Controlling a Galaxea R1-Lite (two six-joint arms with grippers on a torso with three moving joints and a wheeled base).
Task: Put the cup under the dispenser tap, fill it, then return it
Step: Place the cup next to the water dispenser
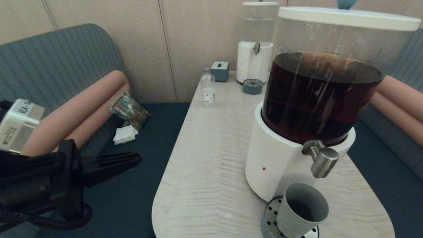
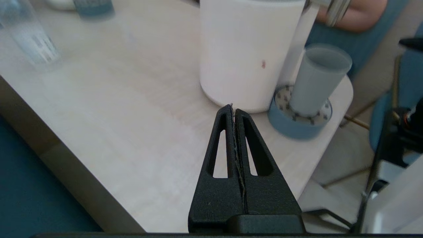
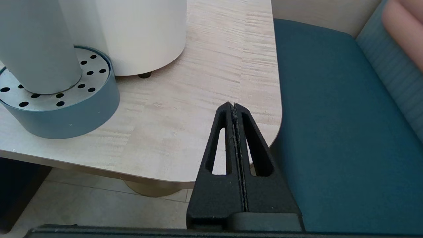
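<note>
The grey cup [image 1: 302, 210] [image 2: 317, 81] [image 3: 34, 46] stands on the round perforated drip tray [image 1: 269, 218] [image 2: 299, 120] [image 3: 66, 105], right under the brushed-steel dispenser tap [image 1: 322, 158] [image 2: 335, 11] of the big white-based dispenser [image 1: 317, 99]. Dark liquid shows low inside the cup. My left gripper [image 1: 138, 158] [image 2: 233, 107] is shut and empty, held off the table's left side, well apart from the cup. My right gripper [image 3: 232, 105] is shut and empty near the table's front right corner; it does not show in the head view.
On the light wood table [image 1: 211, 158], a small clear bottle [image 1: 208, 89], a grey box [image 1: 219, 71] and a smaller clear-liquid dispenser [image 1: 256, 43] stand at the far end. Blue benches flank the table; a packet and napkin [image 1: 127, 119] lie on the left bench.
</note>
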